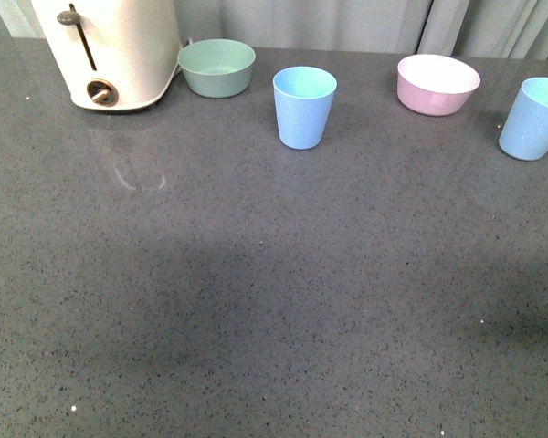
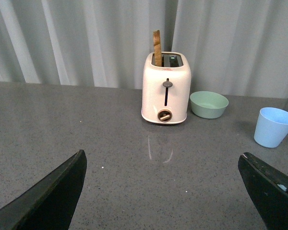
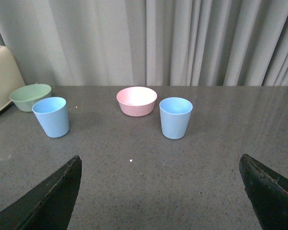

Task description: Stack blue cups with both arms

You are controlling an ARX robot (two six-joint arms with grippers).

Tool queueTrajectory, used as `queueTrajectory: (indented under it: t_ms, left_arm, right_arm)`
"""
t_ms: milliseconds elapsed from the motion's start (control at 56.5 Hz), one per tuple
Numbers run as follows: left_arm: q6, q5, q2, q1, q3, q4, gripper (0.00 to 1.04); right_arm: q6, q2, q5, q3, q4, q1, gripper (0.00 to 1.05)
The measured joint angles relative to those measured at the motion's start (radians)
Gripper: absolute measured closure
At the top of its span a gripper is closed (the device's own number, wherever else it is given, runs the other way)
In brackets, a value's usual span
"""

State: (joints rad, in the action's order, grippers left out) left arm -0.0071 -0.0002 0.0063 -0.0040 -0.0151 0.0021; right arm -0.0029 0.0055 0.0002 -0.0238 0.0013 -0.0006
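Blue cup [image 1: 304, 108] and twin [image 1: 537, 119] stand apart, untouched; left tool [image 2: 161, 160] and right tool [image 3: 159, 162] gape empty; reaching likely comes next.

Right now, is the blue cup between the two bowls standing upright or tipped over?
Upright. The blue cup stands on its narrow base with its open mouth facing up.

A cream toaster [image 2: 166, 88] stands upright on the grey speckled counter [image 2: 86, 124], with a pale curtain [image 2: 77, 43] behind it. A brown slice of toast [image 2: 157, 48] sticks up from one slot. A green bowl [image 2: 209, 104] sits just beside the toaster, and a blue cup [image 2: 273, 127] stands upright near the bowl, not touching it. The left gripper [image 2: 162, 155] holds nothing, its black fingers [image 2: 57, 196] spread wide above the counter.
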Motion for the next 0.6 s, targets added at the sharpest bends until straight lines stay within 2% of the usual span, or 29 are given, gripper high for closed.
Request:
queueTrajectory:
  t_ms: [567, 602]
  left_arm:
    - [0.0, 0.0, 0.0, 0.0, 0.0, 0.0, 0.09]
    - [-0.044, 0.017, 0.04, -0.002, -0.028, -0.08, 0.09]
  right_arm:
    - [0.0, 0.0, 0.0, 0.0, 0.0, 0.0, 0.09]
    - [0.0, 0.0, 0.0, 0.0, 0.0, 0.0, 0.09]
